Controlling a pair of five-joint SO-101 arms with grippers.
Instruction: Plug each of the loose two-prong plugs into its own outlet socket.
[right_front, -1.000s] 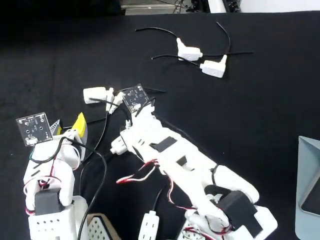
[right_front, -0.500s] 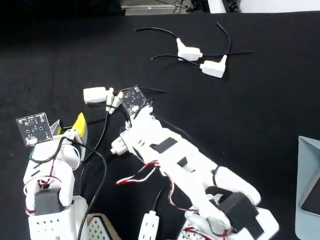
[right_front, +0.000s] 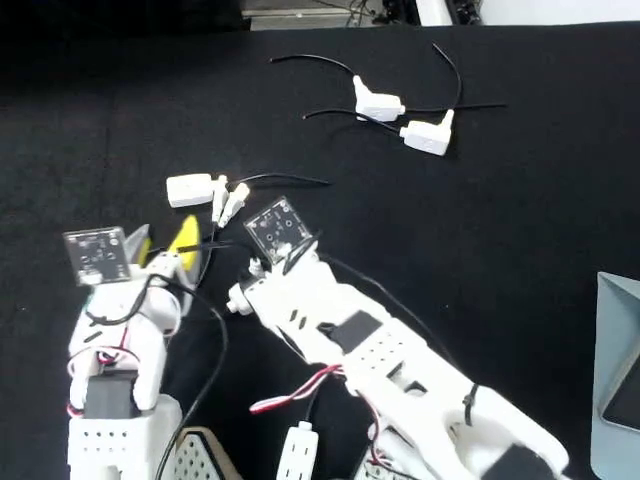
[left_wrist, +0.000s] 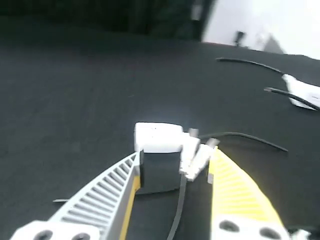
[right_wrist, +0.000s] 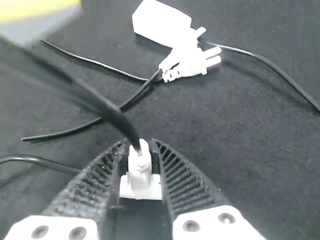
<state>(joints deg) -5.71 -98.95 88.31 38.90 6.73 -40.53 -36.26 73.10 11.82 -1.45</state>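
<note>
– Plug w/ the black cord: where's it at?
– In the R gripper. Both fingers are pressed onto its white body and the cord leads out past the tips. It's low over the black table, at the arms' end. Power strip lies nearer yet, btwn the two bases.
– L gripper?
– Fingers about half open, nothing in them. Yellow finger one side, grey finger the other, w/ a black cord running on the table btwn them. It hovers beside the R arm.
– What's just ahead?
– White socket block, w/ a pair of plugs lying right beside it. R wrist cam shows their prongs bare and pointing away from the block, so not plugged in. Whether the bodies touch the block, can't tell.
– Far side?
– White corded piece and a second corded piece, close together and well apart from the block. Thin black cords trail off each. Plug or socket, can't tell. Grey bin sits at the table's edge, on the R arm's side.
</note>
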